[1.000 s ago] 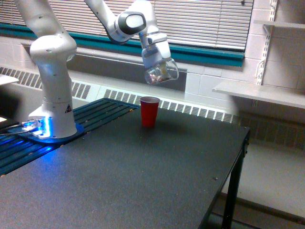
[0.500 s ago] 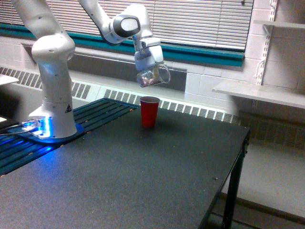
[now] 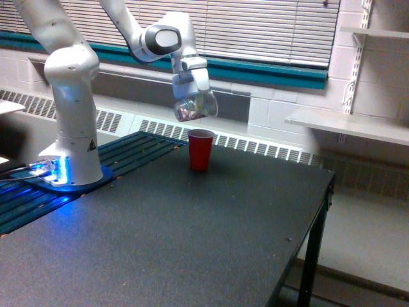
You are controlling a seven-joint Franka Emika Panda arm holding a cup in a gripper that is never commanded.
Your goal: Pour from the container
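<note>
A small clear cup (image 3: 192, 107) is being held in the air by the gripper (image 3: 190, 102), whose jaws are closed around it. Through its see-through wall, pinkish-red bits are being seen gathered near the lower end. The cup is being kept tilted, above the red cup (image 3: 200, 149) and a little toward the exterior view's left of it, well clear of its rim. The red cup is standing upright on the dark table (image 3: 211, 243). Compared with a second ago, the clear cup is being carried further toward the exterior view's left and slightly lower, while the red cup is being left where it was.
</note>
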